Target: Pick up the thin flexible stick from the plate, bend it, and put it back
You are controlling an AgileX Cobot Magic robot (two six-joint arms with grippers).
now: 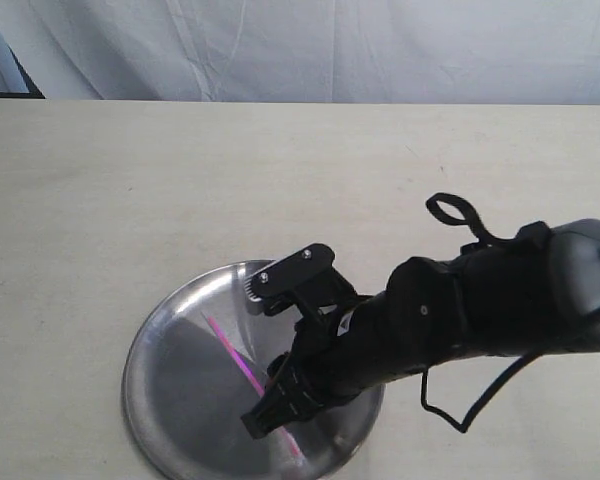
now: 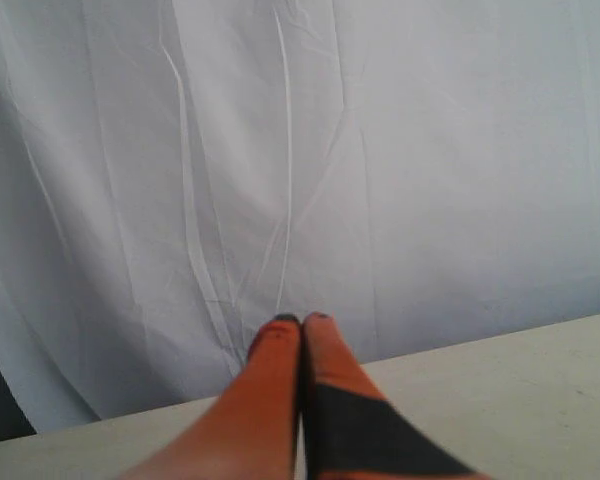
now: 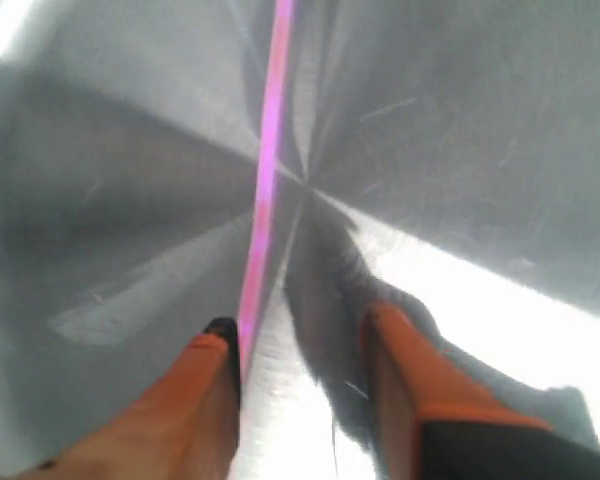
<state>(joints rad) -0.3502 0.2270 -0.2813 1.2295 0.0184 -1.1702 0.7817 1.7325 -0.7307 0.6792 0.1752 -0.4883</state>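
The thin pink stick (image 1: 236, 358) lies flat across the shiny steel plate (image 1: 170, 400) near the table's front edge. My right gripper (image 1: 276, 385) reaches in from the right and hovers low over the plate, open. In the right wrist view the stick (image 3: 265, 180) runs between the orange fingers (image 3: 210, 400), close against the inner face of one finger; the right gripper (image 3: 302, 335) is spread apart and holds nothing. The plate surface (image 3: 460, 140) fills that view. My left gripper (image 2: 302, 320) is shut and empty, pointing at the white curtain; it does not show in the exterior view.
The beige table (image 1: 180, 190) stretches around the plate. A white curtain (image 1: 330, 50) hangs behind the table's far edge. The black right arm (image 1: 480, 300) crosses the lower right and covers part of the plate's rim.
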